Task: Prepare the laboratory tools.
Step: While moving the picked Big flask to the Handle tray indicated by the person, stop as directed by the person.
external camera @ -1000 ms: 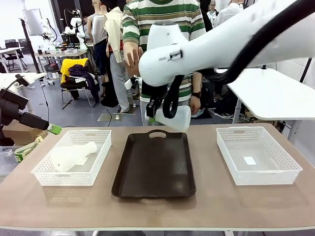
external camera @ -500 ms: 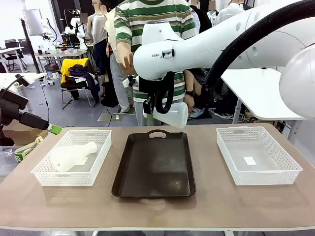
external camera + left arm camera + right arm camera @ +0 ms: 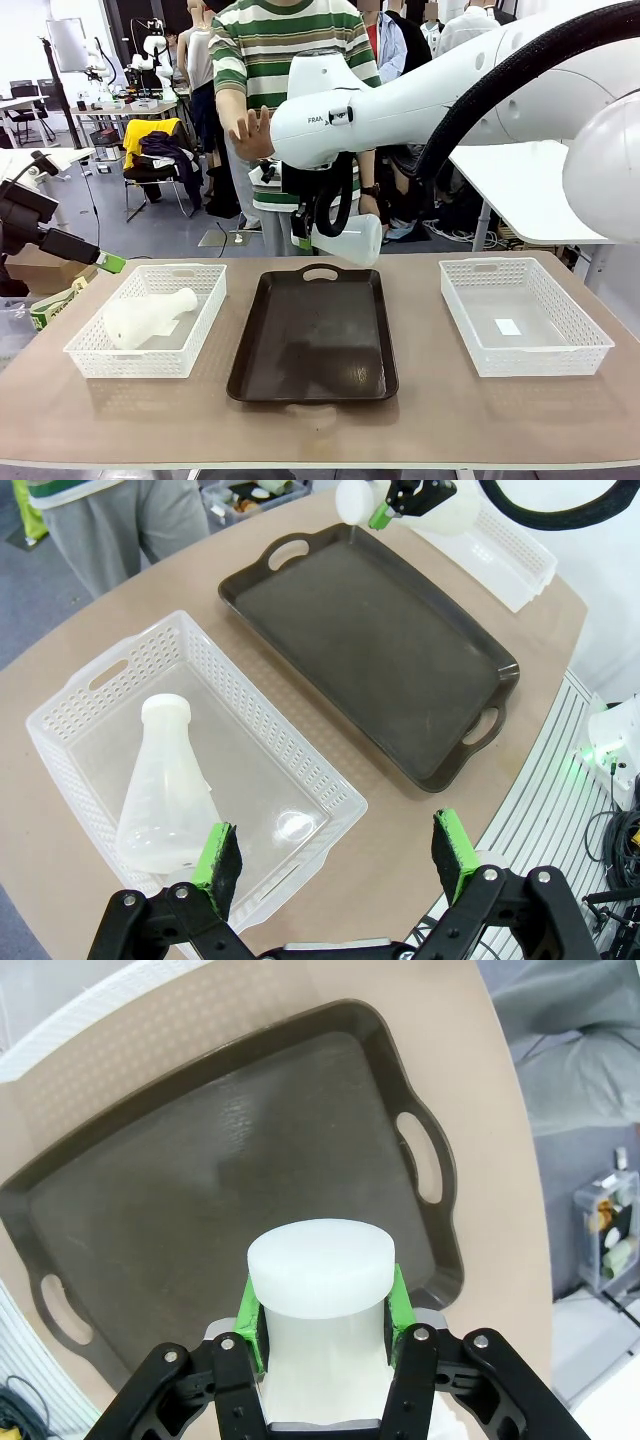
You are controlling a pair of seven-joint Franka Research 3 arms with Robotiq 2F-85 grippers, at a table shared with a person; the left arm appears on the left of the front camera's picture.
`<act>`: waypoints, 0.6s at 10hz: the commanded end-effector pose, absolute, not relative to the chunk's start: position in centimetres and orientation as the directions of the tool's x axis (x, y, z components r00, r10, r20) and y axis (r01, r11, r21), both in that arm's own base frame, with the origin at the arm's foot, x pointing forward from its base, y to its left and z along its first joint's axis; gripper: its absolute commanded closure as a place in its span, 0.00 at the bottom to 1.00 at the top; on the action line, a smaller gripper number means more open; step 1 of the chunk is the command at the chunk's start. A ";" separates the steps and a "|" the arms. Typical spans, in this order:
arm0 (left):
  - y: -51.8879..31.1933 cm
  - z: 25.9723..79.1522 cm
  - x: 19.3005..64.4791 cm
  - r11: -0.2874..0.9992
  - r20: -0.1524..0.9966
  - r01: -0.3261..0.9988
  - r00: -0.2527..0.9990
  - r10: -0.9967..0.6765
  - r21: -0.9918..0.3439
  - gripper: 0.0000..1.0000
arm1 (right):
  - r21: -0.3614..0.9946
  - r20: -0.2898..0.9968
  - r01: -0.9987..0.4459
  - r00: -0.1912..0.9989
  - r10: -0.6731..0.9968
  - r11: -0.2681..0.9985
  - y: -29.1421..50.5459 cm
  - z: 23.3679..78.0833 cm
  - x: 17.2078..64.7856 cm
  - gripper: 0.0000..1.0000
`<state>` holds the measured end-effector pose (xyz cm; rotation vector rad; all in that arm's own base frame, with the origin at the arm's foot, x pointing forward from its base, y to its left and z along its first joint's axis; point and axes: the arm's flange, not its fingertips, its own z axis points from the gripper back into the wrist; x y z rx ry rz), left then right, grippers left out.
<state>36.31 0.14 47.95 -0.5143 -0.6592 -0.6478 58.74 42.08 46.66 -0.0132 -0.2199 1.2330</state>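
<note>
Right end effector (image 3: 303,238) is clenched on the narrow neck of a frosted-white translucent conical flask (image 3: 352,240), its green pads pressing either side just below the mouth in the right wrist view. That flask hangs sideways in the upper middle of the front view, wide base toward picture right, above the far handle of the dark brown rectangular tray (image 3: 315,345). Gripping the neck leaves the base free, which I judge suits standing it on the tray once it is tipped upright. A second flask of the same kind (image 3: 147,318) lies on its side in the white mesh basket (image 3: 150,366) at lower left. The left end effector (image 3: 336,852) points toward it from beyond the worktop (image 3: 430,420) edge, jaws released, likely staged for that pick. At lower right sits a matching white basket (image 3: 525,355). A person's open hand (image 3: 250,132) is raised behind the right arm, near its path.
</note>
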 end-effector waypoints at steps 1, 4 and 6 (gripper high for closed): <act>0.5 47.8 36.5 0.671 0.709 0.705 0.593 -0.381 -0.230 0.00 | -0.135 0.167 -0.934 0.309 0.936 0.332 42.1 46.8 58.7 1.00; 0.5 47.8 36.5 0.671 0.709 0.705 0.593 -0.381 -0.230 0.00 | -0.135 0.167 -0.934 0.309 0.936 0.332 42.1 46.8 58.7 1.00; 0.5 47.8 36.5 0.671 0.709 0.705 0.593 -0.381 -0.230 0.00 | -0.135 0.167 -0.934 0.309 0.936 0.332 42.1 46.8 58.7 1.00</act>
